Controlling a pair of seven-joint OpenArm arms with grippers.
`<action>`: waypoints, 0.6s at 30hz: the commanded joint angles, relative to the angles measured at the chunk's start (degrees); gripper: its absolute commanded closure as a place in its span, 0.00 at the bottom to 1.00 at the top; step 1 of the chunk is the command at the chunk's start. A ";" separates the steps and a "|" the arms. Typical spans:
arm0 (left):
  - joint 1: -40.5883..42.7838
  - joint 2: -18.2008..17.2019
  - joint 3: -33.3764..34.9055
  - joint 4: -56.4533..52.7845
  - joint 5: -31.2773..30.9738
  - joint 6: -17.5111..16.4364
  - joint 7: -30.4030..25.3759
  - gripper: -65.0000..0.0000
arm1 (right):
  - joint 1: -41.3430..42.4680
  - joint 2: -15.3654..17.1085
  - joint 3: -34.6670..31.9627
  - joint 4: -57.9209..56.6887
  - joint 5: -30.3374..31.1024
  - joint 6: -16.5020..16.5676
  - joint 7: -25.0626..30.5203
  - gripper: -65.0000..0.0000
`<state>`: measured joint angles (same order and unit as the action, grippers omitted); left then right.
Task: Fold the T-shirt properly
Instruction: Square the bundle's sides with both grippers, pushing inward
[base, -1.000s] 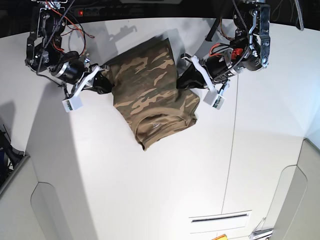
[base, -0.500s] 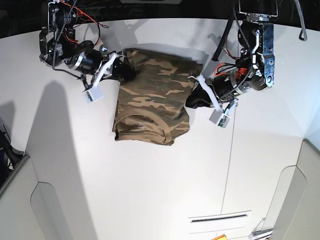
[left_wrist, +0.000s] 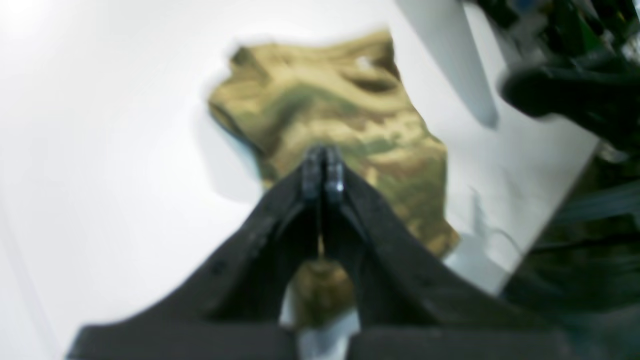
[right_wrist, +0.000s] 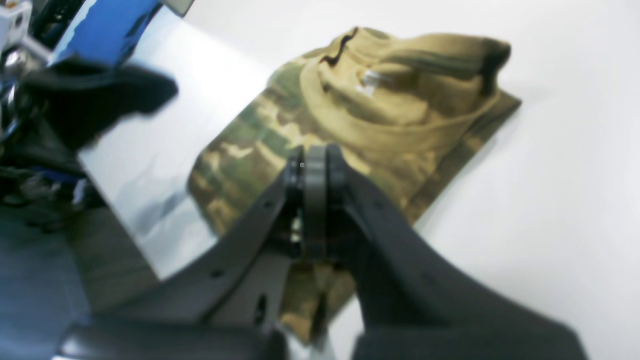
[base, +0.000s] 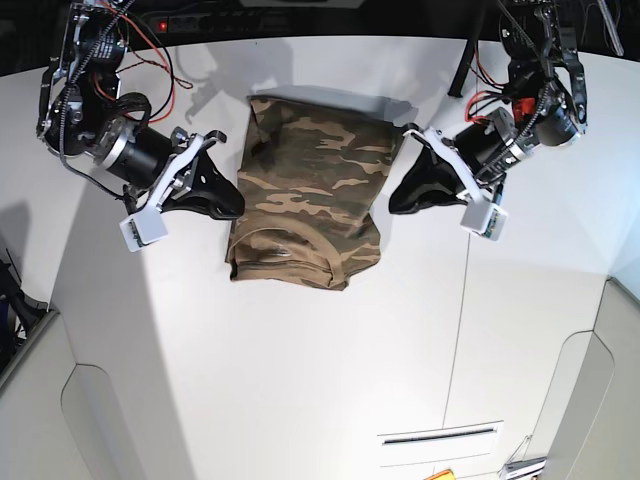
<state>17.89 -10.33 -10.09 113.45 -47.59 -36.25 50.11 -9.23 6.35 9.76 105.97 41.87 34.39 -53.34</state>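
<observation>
The camouflage T-shirt (base: 310, 190) lies folded into a rough rectangle on the white table (base: 300, 380), with its tan neckband (base: 290, 252) at the near end. It also shows in the left wrist view (left_wrist: 345, 115) and the right wrist view (right_wrist: 400, 105). My left gripper (base: 396, 204) is shut and empty, just off the shirt's right edge; in its wrist view (left_wrist: 322, 172) the fingertips meet. My right gripper (base: 238, 208) is shut and empty at the shirt's left edge; its tips meet in the right wrist view (right_wrist: 312, 170).
A seam (base: 466, 300) runs down the table to the right of the shirt. A slot (base: 440, 436) is set in the table at the front right. Dark equipment and cables (base: 200, 20) line the back edge.
Both grippers have risen off the shirt's sides and drawn outward. The shirt now lies flat and still, folded as half a second ago.
</observation>
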 joint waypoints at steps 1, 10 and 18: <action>0.39 0.20 0.61 0.79 -0.96 -0.44 -1.05 1.00 | 0.52 0.28 -1.36 0.17 -1.40 0.31 3.28 1.00; 1.46 0.50 10.08 -3.48 8.63 -0.37 -5.64 1.00 | 10.67 0.28 -15.41 -16.55 -14.56 -0.11 9.88 1.00; 1.01 0.48 10.82 -15.17 9.07 -0.42 -7.89 1.00 | 16.55 0.28 -17.64 -32.28 -14.91 -0.11 10.56 1.00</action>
<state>19.03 -9.54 0.80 97.69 -38.87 -36.47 41.93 6.90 6.48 -7.86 73.54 28.69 35.18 -42.09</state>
